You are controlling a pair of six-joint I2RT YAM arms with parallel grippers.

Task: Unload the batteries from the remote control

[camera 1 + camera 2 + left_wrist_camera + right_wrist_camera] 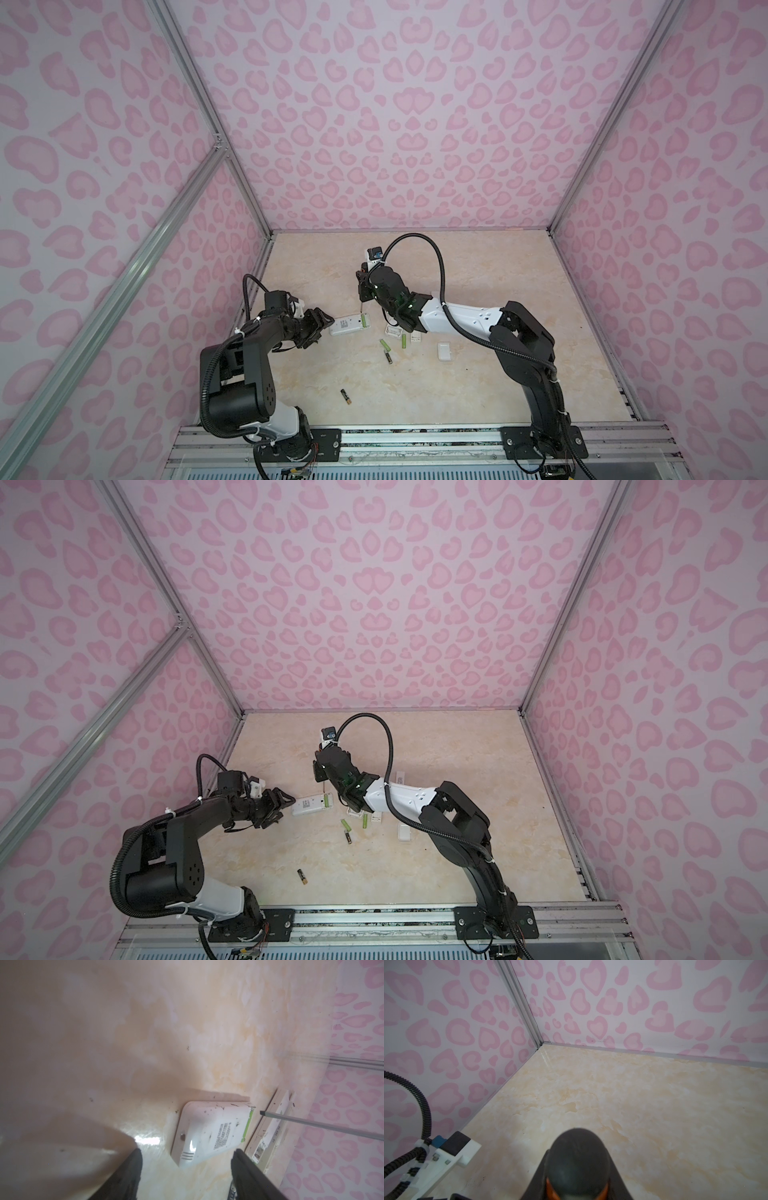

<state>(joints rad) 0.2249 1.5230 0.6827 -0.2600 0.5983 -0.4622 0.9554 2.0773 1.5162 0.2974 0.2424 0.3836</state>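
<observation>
Spreads left jaws beside white plastic remote (pixel 345 326) holding a lime-green cylindrical battery (pixel 365 321), pinches orange-banded black screwdriver (pixel 578 1163) in right jaws, over glossy cream marbled counter (pixel 478 282) boxed by pink heart-spotted walls (pixel 415 124).

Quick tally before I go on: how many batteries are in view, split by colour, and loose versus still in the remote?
Loose green batteries: 2
Green battery showing in the remote: 1
Loose black batteries: 2
Total: 5
</observation>
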